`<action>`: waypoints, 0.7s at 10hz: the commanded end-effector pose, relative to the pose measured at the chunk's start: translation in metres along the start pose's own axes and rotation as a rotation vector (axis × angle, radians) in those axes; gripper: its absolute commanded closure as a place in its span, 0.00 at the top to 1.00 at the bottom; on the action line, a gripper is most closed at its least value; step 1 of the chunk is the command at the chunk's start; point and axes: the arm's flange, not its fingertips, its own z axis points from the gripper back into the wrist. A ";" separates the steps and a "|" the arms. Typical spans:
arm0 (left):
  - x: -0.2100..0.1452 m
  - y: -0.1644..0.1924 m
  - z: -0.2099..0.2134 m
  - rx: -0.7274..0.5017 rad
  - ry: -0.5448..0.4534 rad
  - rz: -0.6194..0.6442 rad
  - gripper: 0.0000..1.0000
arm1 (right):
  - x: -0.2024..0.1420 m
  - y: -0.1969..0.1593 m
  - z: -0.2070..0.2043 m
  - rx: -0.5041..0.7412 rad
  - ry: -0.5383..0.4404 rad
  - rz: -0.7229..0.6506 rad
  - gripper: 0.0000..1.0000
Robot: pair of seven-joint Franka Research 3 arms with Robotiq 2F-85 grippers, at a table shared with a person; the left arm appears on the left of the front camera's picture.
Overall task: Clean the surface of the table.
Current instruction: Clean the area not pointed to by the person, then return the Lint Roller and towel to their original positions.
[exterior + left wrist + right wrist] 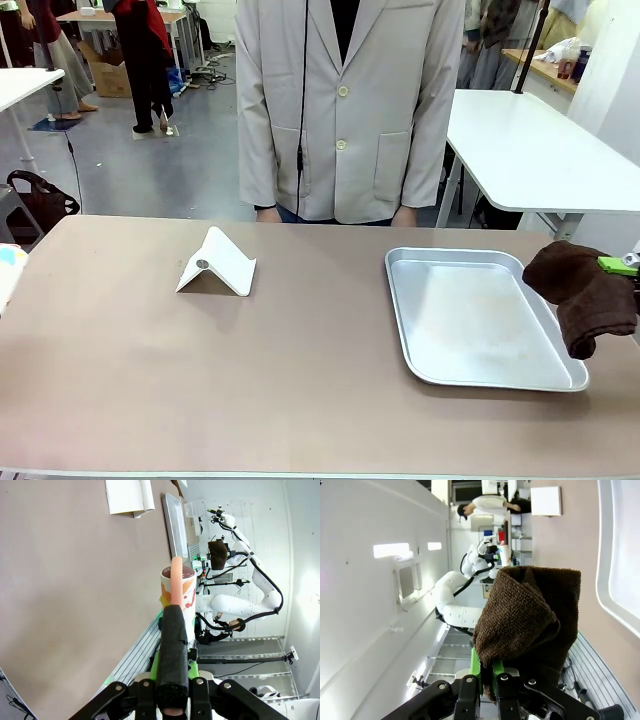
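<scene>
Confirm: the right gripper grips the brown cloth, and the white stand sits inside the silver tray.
Wrong on the stand. The front view shows the white stand on the table, left of the silver tray. The right gripper does grip the brown cloth.

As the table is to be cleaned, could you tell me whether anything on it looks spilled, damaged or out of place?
Nothing stands out. The table shows no spill, the tray lies flat and empty, a little askew, and the white stand sits undamaged. The right gripper holds the cloth near the tray.
</scene>
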 end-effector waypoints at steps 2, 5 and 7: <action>-0.002 -0.005 -0.001 0.000 -0.001 0.013 0.22 | -0.002 0.005 -0.003 -0.001 0.006 0.013 0.11; -0.002 -0.005 -0.001 0.000 -0.001 0.013 0.22 | -0.002 0.005 -0.003 -0.001 0.006 0.013 0.11; -0.002 -0.005 -0.001 0.000 -0.001 0.013 0.22 | -0.002 0.005 -0.003 -0.001 0.006 0.013 0.11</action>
